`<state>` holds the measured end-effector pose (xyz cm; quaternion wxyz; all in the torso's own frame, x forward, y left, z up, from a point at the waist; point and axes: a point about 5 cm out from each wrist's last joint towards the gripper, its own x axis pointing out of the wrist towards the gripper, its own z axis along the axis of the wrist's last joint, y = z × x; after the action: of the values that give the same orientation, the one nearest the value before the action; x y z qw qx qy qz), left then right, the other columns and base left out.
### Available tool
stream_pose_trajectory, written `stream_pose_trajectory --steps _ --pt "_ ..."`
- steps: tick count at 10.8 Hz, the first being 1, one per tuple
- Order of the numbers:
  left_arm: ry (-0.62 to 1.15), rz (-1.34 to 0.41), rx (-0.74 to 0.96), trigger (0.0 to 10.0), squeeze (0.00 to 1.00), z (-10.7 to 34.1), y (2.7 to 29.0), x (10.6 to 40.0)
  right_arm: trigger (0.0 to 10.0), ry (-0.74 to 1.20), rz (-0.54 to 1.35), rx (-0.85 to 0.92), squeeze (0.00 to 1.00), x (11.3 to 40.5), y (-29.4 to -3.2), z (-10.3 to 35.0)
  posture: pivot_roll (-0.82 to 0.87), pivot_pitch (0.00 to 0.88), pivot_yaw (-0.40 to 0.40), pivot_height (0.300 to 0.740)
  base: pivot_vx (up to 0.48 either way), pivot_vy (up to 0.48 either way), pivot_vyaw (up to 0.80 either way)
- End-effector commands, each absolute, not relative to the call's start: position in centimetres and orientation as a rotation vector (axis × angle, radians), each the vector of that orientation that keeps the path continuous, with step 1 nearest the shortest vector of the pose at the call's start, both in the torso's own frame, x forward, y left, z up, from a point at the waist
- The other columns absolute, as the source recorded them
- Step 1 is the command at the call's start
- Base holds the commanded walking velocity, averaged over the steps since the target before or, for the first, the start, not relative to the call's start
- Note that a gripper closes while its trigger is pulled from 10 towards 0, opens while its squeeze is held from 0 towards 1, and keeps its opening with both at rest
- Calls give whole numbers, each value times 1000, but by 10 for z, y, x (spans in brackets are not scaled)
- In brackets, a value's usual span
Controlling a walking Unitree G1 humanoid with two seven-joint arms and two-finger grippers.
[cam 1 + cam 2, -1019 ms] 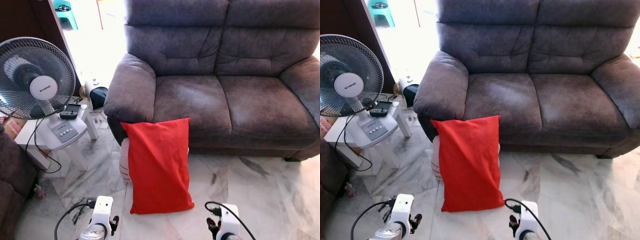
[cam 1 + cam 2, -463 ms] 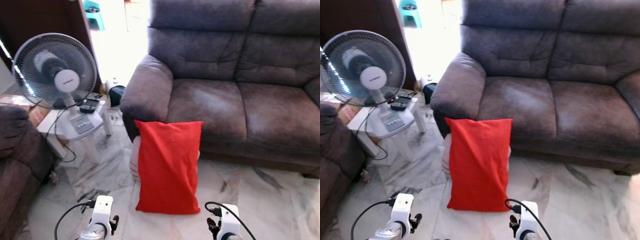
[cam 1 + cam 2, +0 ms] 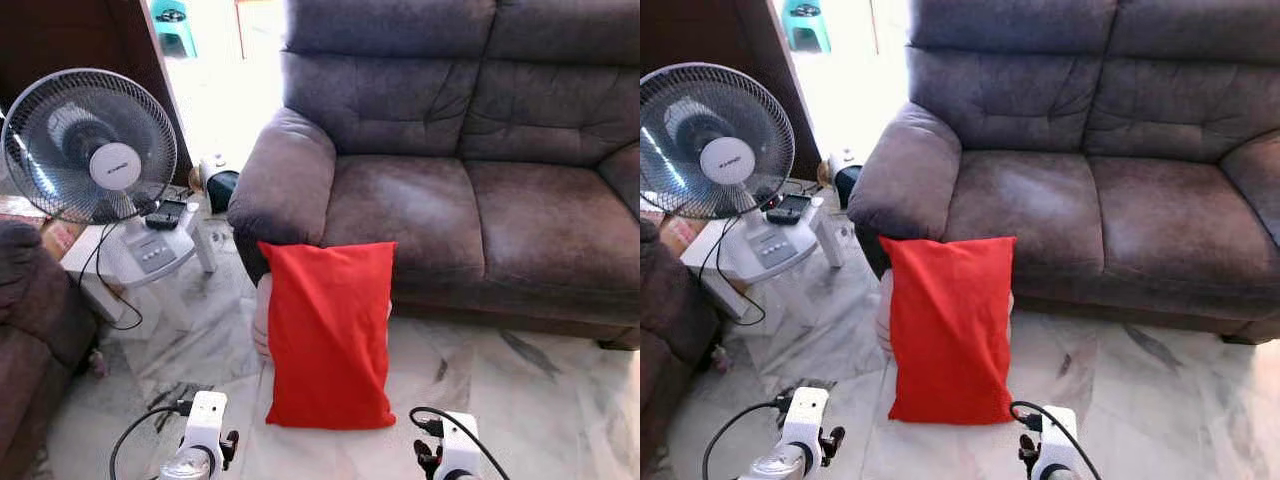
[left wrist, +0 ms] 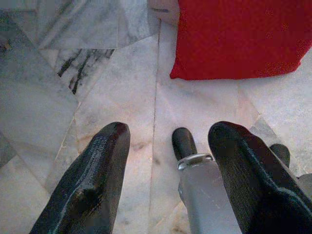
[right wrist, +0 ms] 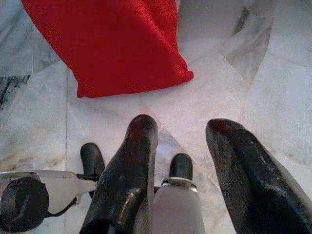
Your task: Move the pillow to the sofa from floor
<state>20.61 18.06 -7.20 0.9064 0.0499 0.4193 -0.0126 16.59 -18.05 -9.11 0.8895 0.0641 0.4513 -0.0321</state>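
— One red pillow, standing on the marble floor, top edge leaning against the front of the grey sofa, just below the armrest at about 11 o'clock of the pillow.

— Anything behind it?

— Pale cushion-like thing tucked at its 9 o'clock, mostly hidden; cannot tell what.

— And the grippers?

— Both low, short of the pillow, hanging over bare marble. Left gripper with fingers spread wide, nothing between them, pillow's lower corner near, not touching. Right gripper likewise parted and empty, pillow's bottom edge just ahead, apart from the fingers.

— Surroundings?

— White pedestal fan on a small white table at 9 o'clock of the sofa, dark remote at its base. Edge of a second dark seat at far 9 o'clock.
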Motion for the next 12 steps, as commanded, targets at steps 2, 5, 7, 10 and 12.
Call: stream_pose_trajectory --steps 2,5,7,10,12 --pt "883 -29 108 10000 0 -75 182 201 10000 955 -56 95 0 166 -184 -91 -8 0 -1 740 261 0 0" --pt "885 -31 110 10000 0 -75 182 201 10000 960 -69 122 0 163 -182 -93 -9 0 0 740 262 0 267" --pt "884 -33 110 10000 0 -75 181 202 10000 964 -67 118 0 161 -180 -94 -9 0 -1 740 262 0 0" --pt "884 -36 108 10000 0 -75 180 202 10000 962 -73 122 0 161 -181 -93 -10 0 -1 740 264 0 0" --pt "884 -37 106 10000 0 -75 180 202 10000 963 -78 124 0 163 -182 -93 -9 0 -1 740 262 0 0"
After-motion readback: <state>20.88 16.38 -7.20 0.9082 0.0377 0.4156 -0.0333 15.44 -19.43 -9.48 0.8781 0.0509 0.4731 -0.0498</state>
